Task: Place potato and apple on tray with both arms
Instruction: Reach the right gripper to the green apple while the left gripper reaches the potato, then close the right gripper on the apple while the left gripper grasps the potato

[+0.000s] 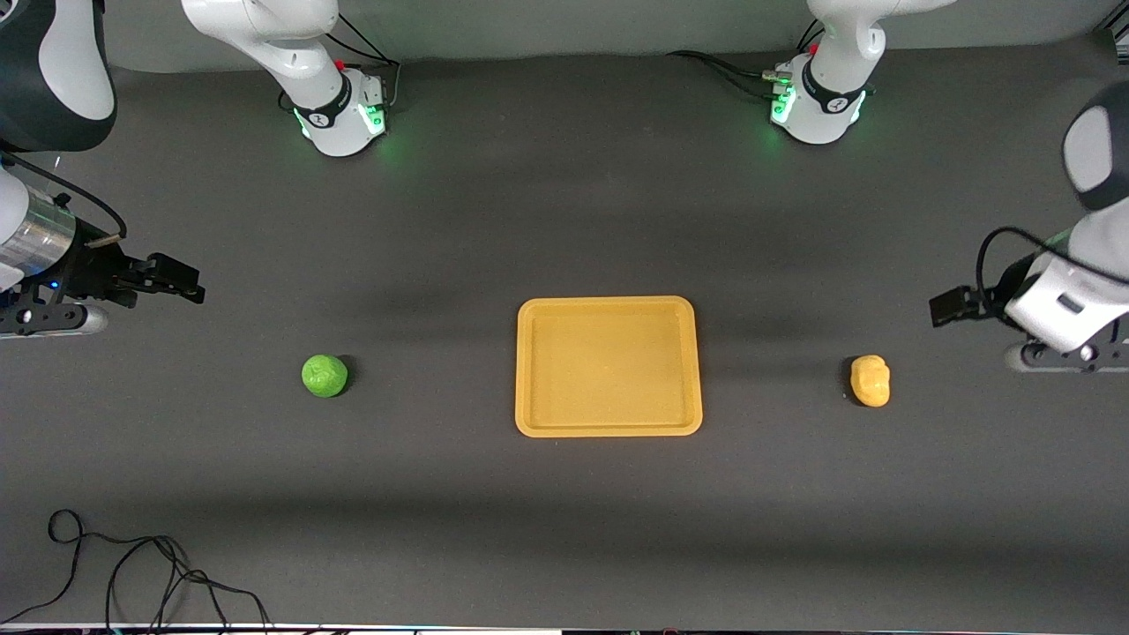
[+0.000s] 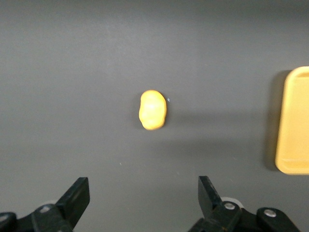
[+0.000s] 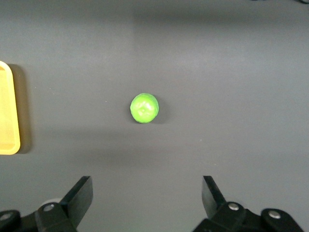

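The yellow-orange tray (image 1: 609,366) lies flat at the table's middle with nothing on it. The green apple (image 1: 325,375) rests on the table toward the right arm's end; it also shows in the right wrist view (image 3: 144,108). The yellow-orange potato (image 1: 871,380) rests toward the left arm's end and shows in the left wrist view (image 2: 152,110). My right gripper (image 1: 181,282) is open and empty, up in the air over the bare table at its end (image 3: 147,193). My left gripper (image 1: 948,307) is open and empty, over the table beside the potato (image 2: 144,193).
A loose black cable (image 1: 132,573) lies at the table's front edge toward the right arm's end. Both arm bases (image 1: 344,110) stand along the back. The tray's rim shows at the edge of each wrist view (image 2: 292,121).
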### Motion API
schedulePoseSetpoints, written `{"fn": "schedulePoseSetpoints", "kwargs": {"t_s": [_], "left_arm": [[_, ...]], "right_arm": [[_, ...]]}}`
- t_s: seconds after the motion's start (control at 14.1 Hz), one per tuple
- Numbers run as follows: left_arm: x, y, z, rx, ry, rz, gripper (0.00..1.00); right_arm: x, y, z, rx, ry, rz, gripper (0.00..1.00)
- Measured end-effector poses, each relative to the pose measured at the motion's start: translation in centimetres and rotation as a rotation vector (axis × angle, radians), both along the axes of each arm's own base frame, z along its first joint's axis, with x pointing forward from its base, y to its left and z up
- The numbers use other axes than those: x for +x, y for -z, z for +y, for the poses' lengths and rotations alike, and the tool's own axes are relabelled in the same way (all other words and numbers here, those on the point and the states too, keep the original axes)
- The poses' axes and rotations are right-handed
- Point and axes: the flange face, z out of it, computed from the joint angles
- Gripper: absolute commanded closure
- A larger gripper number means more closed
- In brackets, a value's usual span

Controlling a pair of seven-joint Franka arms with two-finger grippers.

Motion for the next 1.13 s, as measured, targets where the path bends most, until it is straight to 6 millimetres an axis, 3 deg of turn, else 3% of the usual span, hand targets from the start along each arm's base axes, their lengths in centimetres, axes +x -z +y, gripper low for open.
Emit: {"fn": "schedulePoseSetpoints", "kwargs": {"t_s": [0.28, 0.5, 0.64, 0.78, 0.99, 1.13], "left_arm": [[3.6, 10.5, 0.3, -0.018, 0.006, 0.016, 0.0], [5.3, 17.6, 0.4, -0.036, 0.008, -0.007, 0.0], [5.3, 21.6, 0.8, -0.031, 0.015, -0.011, 0.0], [4.6, 23.7, 1.4, -0.03, 0.01, -0.003, 0.0], [3.7, 25.1, 2.1, -0.03, 0.003, 0.02, 0.0], [3.1, 25.9, 1.9, -0.031, 0.007, 0.033, 0.0]], "right_arm": [[0.5, 2.4, 0.5, 0.001, -0.008, 0.004, 0.0], [0.7, 6.6, 0.5, 0.001, -0.006, -0.017, 0.0], [0.9, 10.5, 0.5, 0.001, -0.004, -0.053, 0.0], [1.2, 15.3, 0.9, 0.003, -0.007, -0.07, 0.0], [2.4, 22.4, 1.2, 0.027, 0.033, -0.062, 0.0], [3.0, 26.2, 1.6, 0.056, 0.069, -0.057, 0.0]]}}
